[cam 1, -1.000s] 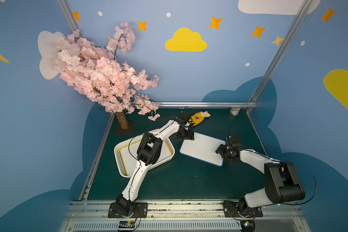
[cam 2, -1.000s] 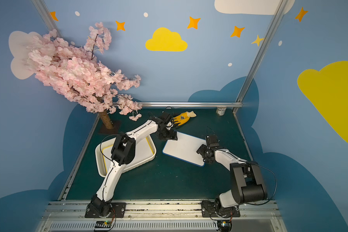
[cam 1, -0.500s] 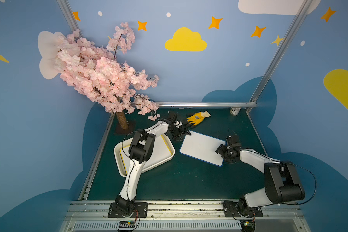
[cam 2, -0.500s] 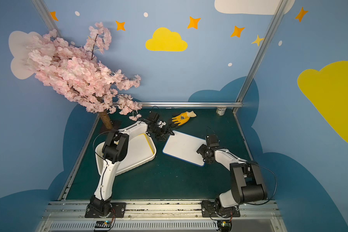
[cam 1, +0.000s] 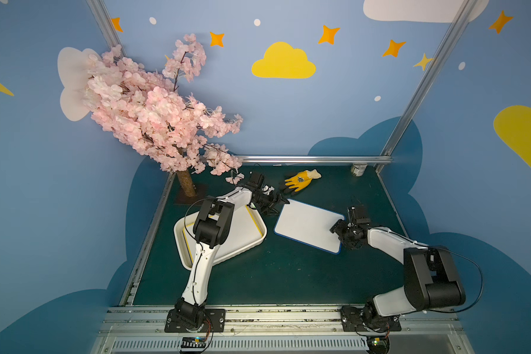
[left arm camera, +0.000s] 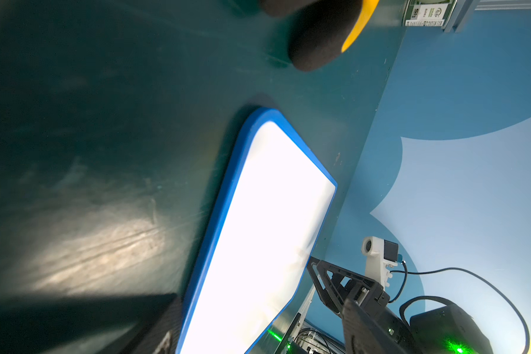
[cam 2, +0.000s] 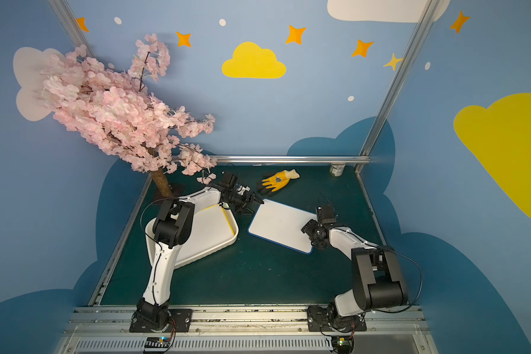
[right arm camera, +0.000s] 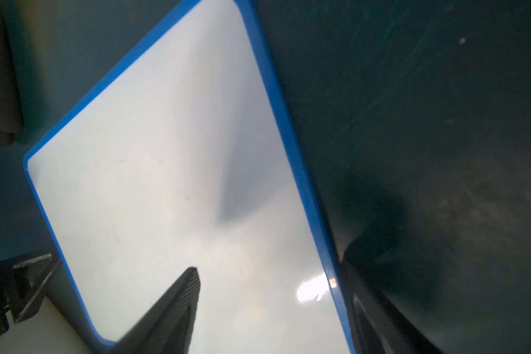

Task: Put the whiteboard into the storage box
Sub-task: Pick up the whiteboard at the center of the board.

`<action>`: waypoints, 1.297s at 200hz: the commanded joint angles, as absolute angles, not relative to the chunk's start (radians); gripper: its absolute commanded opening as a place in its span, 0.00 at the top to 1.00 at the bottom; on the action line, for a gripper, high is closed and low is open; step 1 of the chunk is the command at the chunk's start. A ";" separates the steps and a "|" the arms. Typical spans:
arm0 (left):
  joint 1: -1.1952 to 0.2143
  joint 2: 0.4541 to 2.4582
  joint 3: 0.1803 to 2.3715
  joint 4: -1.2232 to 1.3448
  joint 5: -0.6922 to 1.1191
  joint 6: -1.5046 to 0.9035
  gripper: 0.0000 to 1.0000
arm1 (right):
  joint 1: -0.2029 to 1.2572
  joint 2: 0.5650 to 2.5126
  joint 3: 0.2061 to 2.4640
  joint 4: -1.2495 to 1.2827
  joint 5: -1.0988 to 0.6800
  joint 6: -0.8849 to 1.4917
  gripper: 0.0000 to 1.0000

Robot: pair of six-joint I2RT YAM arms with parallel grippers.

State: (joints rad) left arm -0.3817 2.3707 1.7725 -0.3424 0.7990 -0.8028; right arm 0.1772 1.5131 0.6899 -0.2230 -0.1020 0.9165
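The whiteboard [cam 1: 308,225] [cam 2: 281,223], white with a blue rim, lies flat on the green table in both top views. My right gripper [cam 1: 337,228] [right arm camera: 273,275] is open at its right edge, one finger over the white face and the other just outside the blue rim. My left gripper [cam 1: 281,200] [left arm camera: 258,334] is open and low at the board's far-left corner, with that end of the whiteboard [left arm camera: 267,230] just in front of its fingers. The storage box [cam 1: 181,245] [cam 2: 227,242], a shallow white tray, sits left of the board and holds a yellow-rimmed board [cam 1: 239,236].
A yellow and black glove [cam 1: 301,180] lies just behind the whiteboard. A small tin [cam 1: 358,169] stands in the back right corner by the metal rail. The pink blossom tree [cam 1: 154,113] overhangs the back left, and its trunk [cam 1: 186,184] stands behind the storage box.
The left arm's elbow has swung left over the box. Its gripper pulled back a little and tilted up beside the board's far-left corner. The right arm and whiteboard have not moved.
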 commanded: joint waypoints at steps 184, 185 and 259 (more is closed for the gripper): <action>-0.655 2.538 2.241 -1.071 0.443 -0.289 0.19 | 0.276 1.719 0.636 -0.158 -0.237 0.827 0.27; -0.656 2.538 2.241 -1.070 0.444 -0.289 0.19 | 0.277 1.720 0.636 -0.157 -0.238 0.827 0.27; -0.638 2.442 2.094 -0.867 0.730 -0.422 0.19 | 0.290 1.769 0.610 -0.068 -0.274 0.838 0.32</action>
State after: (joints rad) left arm -0.5606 2.4748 2.1803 -0.9565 0.2955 -0.3305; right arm 0.2340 1.5391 0.7235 -0.2733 -0.0181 0.8215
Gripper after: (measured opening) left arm 0.812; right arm 0.688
